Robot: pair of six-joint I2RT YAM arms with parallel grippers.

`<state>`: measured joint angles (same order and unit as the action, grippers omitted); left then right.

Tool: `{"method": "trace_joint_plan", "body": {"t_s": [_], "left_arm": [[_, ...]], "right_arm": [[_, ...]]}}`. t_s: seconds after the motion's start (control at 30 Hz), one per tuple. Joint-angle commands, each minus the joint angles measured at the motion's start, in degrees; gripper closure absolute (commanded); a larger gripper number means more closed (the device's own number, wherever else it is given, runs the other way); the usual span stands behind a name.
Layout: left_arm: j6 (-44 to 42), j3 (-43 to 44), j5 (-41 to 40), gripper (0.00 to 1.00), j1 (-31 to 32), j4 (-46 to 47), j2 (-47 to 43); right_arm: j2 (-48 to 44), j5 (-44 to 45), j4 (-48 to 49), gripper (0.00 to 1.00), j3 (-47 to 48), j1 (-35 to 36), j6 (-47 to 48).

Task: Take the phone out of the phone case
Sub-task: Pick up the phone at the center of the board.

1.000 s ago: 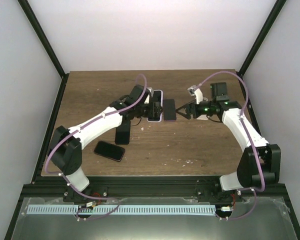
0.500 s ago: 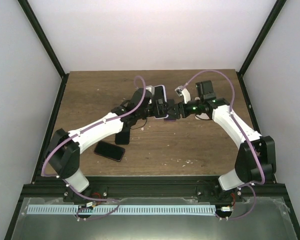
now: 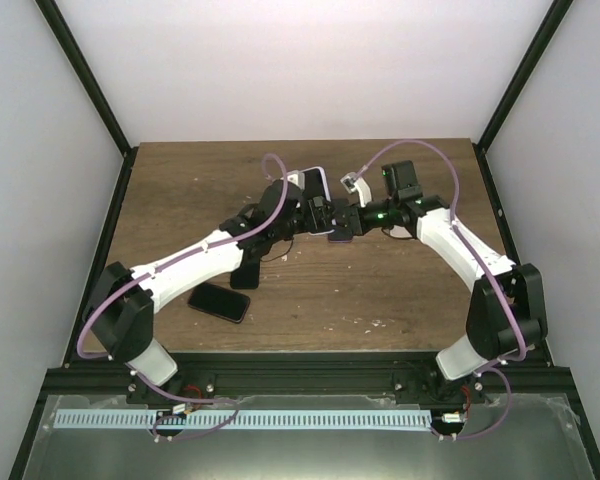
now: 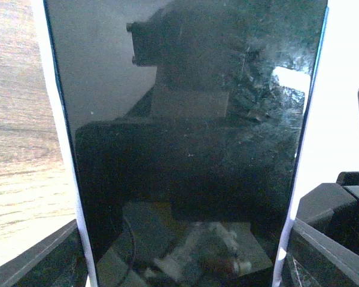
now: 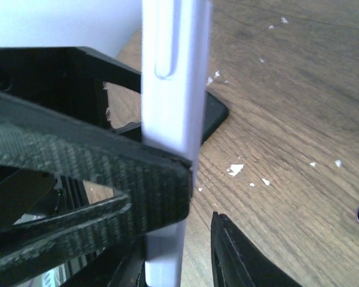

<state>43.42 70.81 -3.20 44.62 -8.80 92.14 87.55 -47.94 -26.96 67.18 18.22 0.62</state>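
The phone, black screen facing the left wrist camera, sits in a white-lavender phone case and is held up off the table behind its middle. My left gripper is shut on it, one finger on each long side. My right gripper has come in from the right over the case's edge. In the right wrist view its left finger lies against the case. Its right finger stands a small gap away from the case, so the jaws are narrow but open.
A black phone lies at front left, and another dark one lies partly under my left arm. A further dark slab lies on the wood below the grippers. White crumbs dot the table.
My right gripper has moved left up to the case and its jaws have narrowed a lot. The left gripper has tilted the cased phone up and shifted slightly right.
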Motion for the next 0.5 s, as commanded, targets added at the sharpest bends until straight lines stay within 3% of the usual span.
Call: {"method": "trace_joint_plan", "body": {"t_s": [0.0, 0.03, 0.07, 0.17, 0.23, 0.27, 0.37, 0.47], "left_arm": [[0.1, -1.3, -0.9, 0.9, 0.6, 7.4, -3.9], [-0.3, -1.3, -0.9, 0.85, 0.6, 7.4, -3.9], [-1.0, -1.4, -0.5, 0.74, 0.6, 7.4, -3.8], [-5.4, -0.2, -0.9, 0.23, 0.6, 5.1, -3.3], [-8.2, 1.8, -2.1, 0.09, 0.5, 1.2, -2.7], [-10.4, 2.3, -2.6, 0.02, 0.3, -0.3, -2.7], [-14.0, 0.3, -1.2, 0.0, -1.3, 0.3, -5.7], [-14.6, -6.1, 8.7, 0.0, -6.1, 8.8, -11.2]], "right_arm": [[1.5, -2.9, 2.0, 0.82, 2.6, 0.3, -0.8], [1.6, -3.4, 2.1, 0.9, 2.7, 0.3, -0.7], [1.6, -3.7, 2.2, 0.98, 2.8, 0.4, -0.6], [0.7, -4.2, 2.3, 0.99, 2.7, 0.4, -0.3], [0.0, -3.3, 2.0, 0.99, 3.0, 0.2, 0.3], [-0.5, -3.0, 1.7, 0.99, 3.1, -0.1, 0.8], [-2.4, -3.0, 1.2, 0.99, 2.7, -1.9, 3.1], [-4.0, -4.5, -1.4, 0.99, 2.4, -4.2, 7.8]]}}
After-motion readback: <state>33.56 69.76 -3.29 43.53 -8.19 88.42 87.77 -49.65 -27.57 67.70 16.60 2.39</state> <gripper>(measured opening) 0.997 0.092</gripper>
